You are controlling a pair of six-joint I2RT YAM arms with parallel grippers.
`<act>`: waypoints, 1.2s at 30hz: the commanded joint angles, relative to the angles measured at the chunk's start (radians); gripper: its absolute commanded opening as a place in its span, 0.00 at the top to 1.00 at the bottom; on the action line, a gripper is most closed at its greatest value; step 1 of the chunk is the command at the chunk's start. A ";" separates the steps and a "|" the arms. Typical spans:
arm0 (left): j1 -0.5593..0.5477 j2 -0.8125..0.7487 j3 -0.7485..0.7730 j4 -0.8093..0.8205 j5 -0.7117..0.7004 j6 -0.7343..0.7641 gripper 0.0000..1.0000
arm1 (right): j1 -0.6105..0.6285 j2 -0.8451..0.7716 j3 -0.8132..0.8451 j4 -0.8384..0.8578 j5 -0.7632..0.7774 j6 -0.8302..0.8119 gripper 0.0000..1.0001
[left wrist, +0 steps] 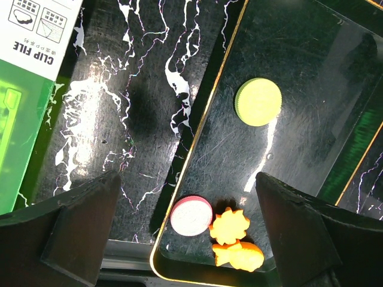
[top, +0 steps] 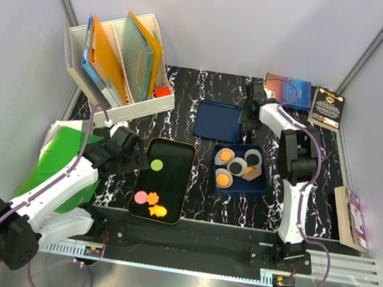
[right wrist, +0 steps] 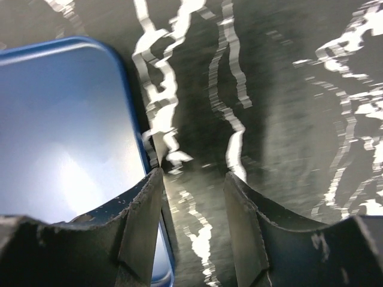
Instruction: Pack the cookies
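Left gripper (left wrist: 188, 197): jaws at full spread, empty, poised over the near-left rim of the black tray (top: 171, 184). Loose in that tray: pink cookie (left wrist: 191, 215) leftmost, two orange cookies (left wrist: 229, 226) touching beside it, green cookie (left wrist: 258, 101) well apart. Advice: centre on one piece before descending (the rim sits close). Blue box (top: 261, 186): liners (top: 237, 168), some dark contents unreadable. Blue lid (top: 216, 120). Right gripper (right wrist: 192, 197): half apart at the lid's edge, clamping nothing visible.

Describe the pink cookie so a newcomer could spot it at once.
Find the gold-rimmed black tray in front of the left arm. At its near end, the pink cookie is leftmost in a cluster of three. It is round and pink; the two orange cookies beside it are sun- and fish-shaped.
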 commanded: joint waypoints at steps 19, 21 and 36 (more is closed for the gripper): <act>-0.008 -0.018 -0.009 0.028 0.007 0.007 0.01 | 0.097 -0.137 -0.037 0.099 0.054 0.006 0.46; -0.008 -0.026 -0.011 0.026 0.007 0.006 0.01 | 0.099 -0.115 -0.018 0.082 0.033 0.007 0.46; -0.012 -0.034 -0.011 0.026 0.000 0.003 0.01 | 0.099 -0.028 -0.020 0.060 0.037 0.003 0.49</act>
